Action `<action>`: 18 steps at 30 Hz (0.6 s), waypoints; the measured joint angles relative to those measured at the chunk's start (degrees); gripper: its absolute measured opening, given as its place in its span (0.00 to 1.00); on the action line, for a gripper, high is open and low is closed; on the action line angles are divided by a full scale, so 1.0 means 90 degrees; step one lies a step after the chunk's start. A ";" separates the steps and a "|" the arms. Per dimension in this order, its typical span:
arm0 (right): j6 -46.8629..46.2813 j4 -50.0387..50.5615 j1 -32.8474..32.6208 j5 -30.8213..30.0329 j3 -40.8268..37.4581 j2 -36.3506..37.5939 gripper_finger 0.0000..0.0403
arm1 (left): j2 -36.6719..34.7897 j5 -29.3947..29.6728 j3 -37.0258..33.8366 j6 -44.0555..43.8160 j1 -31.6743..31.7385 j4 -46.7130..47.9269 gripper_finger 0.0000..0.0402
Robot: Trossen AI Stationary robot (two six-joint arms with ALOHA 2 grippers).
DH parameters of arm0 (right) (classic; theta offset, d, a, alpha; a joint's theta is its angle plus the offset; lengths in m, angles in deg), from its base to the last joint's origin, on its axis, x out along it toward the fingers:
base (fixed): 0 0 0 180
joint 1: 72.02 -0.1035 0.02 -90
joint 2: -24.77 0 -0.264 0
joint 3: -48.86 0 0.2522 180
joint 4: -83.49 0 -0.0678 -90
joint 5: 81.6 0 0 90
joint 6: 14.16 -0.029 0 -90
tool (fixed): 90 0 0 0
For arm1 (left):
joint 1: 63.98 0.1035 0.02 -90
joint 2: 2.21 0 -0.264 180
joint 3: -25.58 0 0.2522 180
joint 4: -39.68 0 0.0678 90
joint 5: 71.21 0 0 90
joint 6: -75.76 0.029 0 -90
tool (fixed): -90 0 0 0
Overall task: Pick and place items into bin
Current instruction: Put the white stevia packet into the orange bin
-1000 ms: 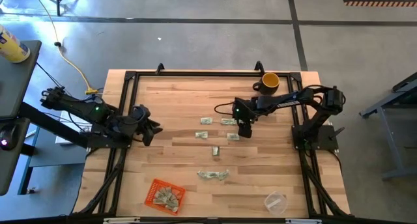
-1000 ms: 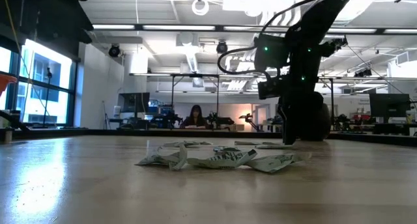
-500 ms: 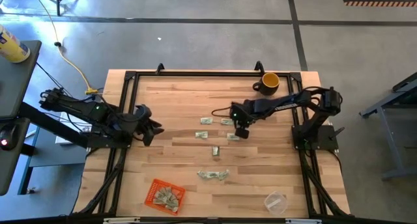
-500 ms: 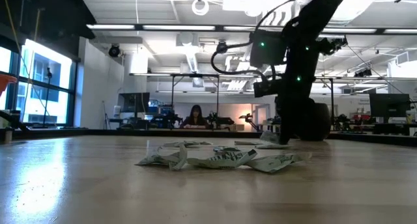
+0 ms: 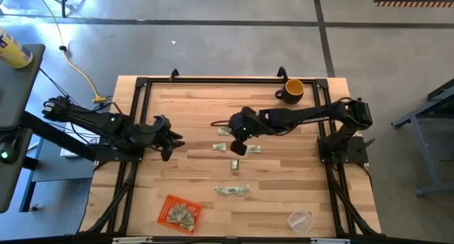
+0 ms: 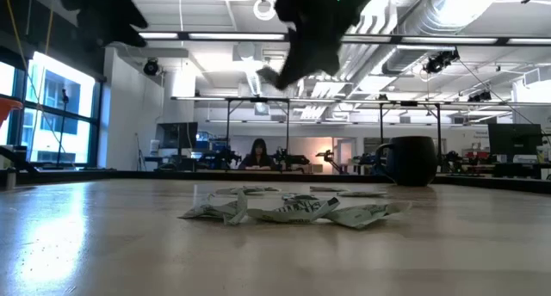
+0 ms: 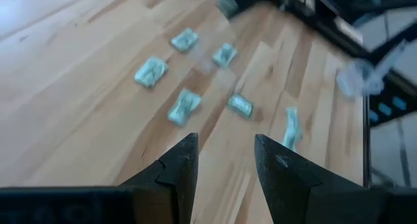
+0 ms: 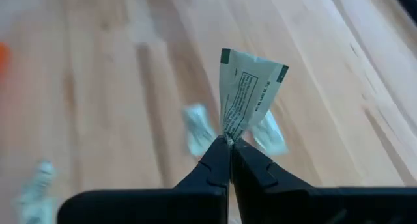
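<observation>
- Fingers of the right gripper (image 8: pixel 229 146) are pinching 1 pale green-and-white crumpled paper piece (image 8: pixel 249 94) at the high view's centre.
- Left gripper (image 7: pixel 225 162) is hovering spread at centre left.
- Shallow orange plastic bin (image 5: pixel 169 204) is sitting at lower left, holding several pieces.

1. The high view looks straight down on the whole bench (image 5: pixel 198 109) from well above.
2. The low view sits at bench-top height, facing level across into the room.
3. Each wrist view looks forward past its own end effector, close over the wood.
4. The high and low views share the paper cluster (image 5: pixel 232 191) (image 6: pixel 293 210).
</observation>
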 joint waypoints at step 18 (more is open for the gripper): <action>-0.0389 0.0423 -0.0872 -0.0841 0.0240 -0.0002 0.00 | 0.2476 -0.1761 0.0054 0.0699 0.1587 -0.3617 0.57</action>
